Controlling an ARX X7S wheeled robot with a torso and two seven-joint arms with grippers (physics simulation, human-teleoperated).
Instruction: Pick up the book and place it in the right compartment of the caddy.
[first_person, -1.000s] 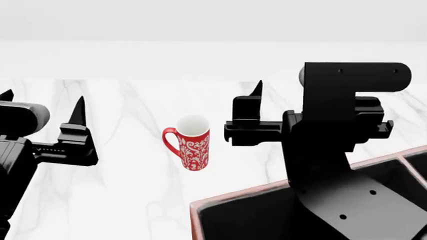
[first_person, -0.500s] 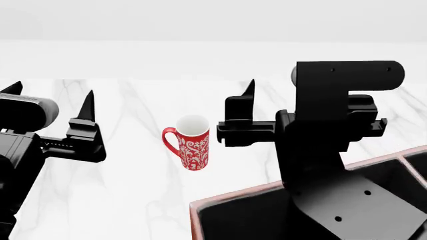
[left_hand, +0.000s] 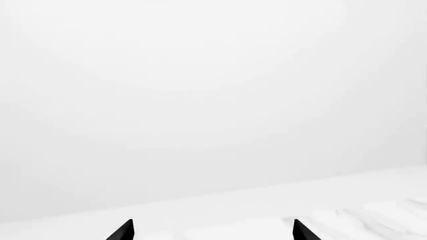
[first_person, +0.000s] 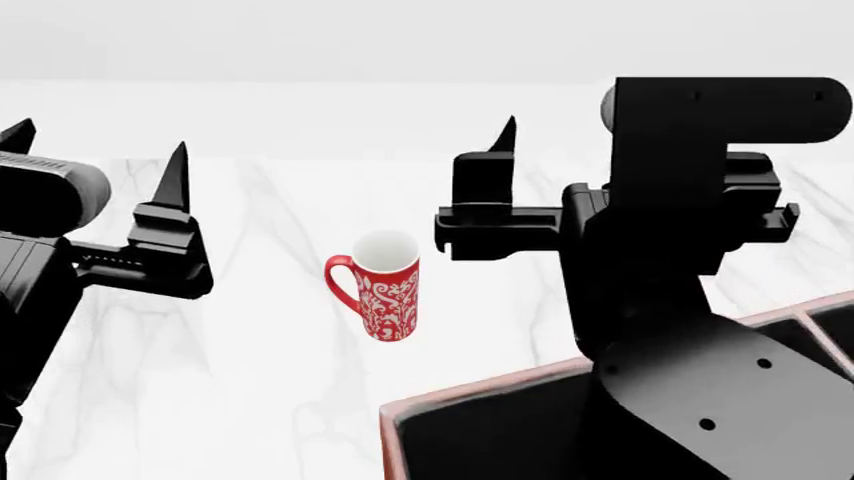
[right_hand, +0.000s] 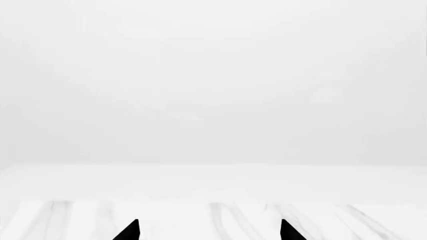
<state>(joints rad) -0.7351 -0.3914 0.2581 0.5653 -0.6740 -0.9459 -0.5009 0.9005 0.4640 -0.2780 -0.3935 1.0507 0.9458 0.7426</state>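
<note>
My end effectors, left (first_person: 94, 165) and right (right_hand: 209, 231), hang spread and empty above the counter (first_person: 267, 330); no book in sight.

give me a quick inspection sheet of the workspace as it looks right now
Surface: white marble-patterned tabletop, grey veins.
Job's things: dark caddy with reddish-brown rim at the near right, a divider visible at its far right; its inside is mostly hidden by the right arm. Book: nothing seen.
Clutter: red ceramic mug with white floral pattern, upright, handle toward the robot's left, standing apart from the caddy.
Grippers: left claw open, empty, above the table; right claw open, empty, tips raised.
Cables: nothing seen.
Surroundings: plain white wall behind the table.
</note>
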